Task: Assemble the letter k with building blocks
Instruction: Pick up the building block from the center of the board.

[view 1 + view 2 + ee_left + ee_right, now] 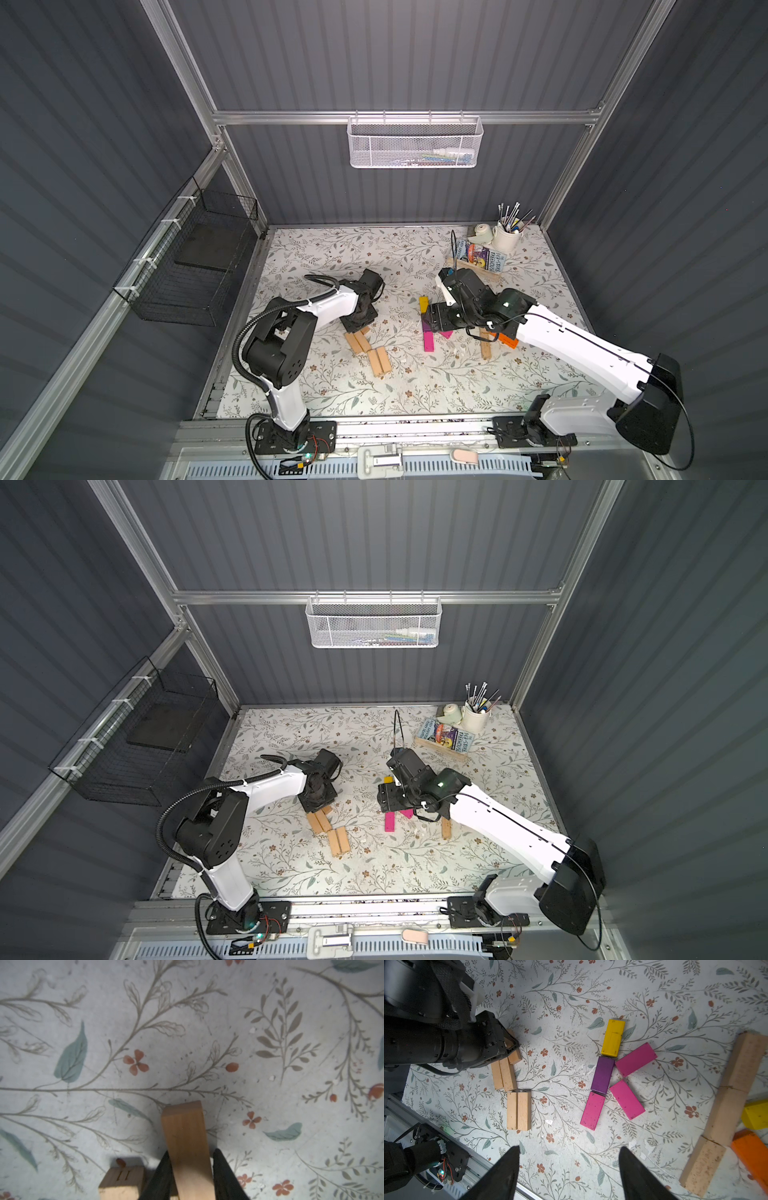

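Nearest the robot's bases, well to the left of the purple block (602, 1075), a pair of tan blocks (519, 1111) lies side by side on the floral table (332, 249). A second tan pair (504, 1074) sits just beyond its far end.

Past that, the left gripper (191, 1154) is down at the table, its fingers (164, 1167) pinched on both sides of a single tan block (185, 1136) — a narrow grip, with the block's free end sticking out ahead.

The right gripper (569, 1149) hangs above the table close to the purple block, spread wide and holding nothing.

The purple block is the middle of a straight line, with a magenta block (592, 1111) at its near end and a yellow block (613, 1038) at its far end. Two more magenta blocks (636, 1059) angle away from its right side, their inner corners at or almost at the purple — a K.

Farther to its right, a row of tan blocks (726, 1113) lies end to end. An orange block (751, 1151) and a second yellow block (756, 1114) lie beside the row.
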Controlling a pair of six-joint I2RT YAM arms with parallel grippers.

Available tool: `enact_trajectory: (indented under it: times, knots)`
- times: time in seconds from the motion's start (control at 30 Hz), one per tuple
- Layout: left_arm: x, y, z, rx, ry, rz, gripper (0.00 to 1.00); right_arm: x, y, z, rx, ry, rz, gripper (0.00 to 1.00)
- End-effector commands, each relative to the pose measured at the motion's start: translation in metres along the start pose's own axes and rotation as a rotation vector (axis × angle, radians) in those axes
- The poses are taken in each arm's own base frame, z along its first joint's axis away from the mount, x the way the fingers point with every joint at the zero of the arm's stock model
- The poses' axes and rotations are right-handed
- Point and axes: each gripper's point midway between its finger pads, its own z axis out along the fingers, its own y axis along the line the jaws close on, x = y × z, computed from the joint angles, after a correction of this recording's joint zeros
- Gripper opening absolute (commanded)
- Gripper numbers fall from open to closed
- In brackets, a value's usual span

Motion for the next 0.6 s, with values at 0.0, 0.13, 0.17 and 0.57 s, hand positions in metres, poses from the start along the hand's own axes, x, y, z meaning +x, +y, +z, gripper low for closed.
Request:
enact_trajectory:
  times: [0.0, 0.13, 0.17, 0.57]
  knots:
    - [0.001, 0.003, 0.008, -0.029, 0.016, 0.061, 0.28, 0.000, -0.004, -0.006, 0.022, -0.011, 0.004, 0.76]
    - [-0.005, -0.011, 0.001, 0.025, 0.002, 0.137, 0.21, -0.004, -0.012, -0.011, 0.057, -0.044, 0.024, 0.79]
    - [-0.006, -0.016, -0.002, 0.044, -0.002, 0.159, 0.20, -0.006, -0.013, -0.012, 0.065, -0.056, 0.029, 0.80]
    - [0.002, -0.076, -0.021, 0.087, -0.051, 0.518, 0.16, -0.008, -0.028, -0.024, 0.064, -0.155, 0.092, 0.99]
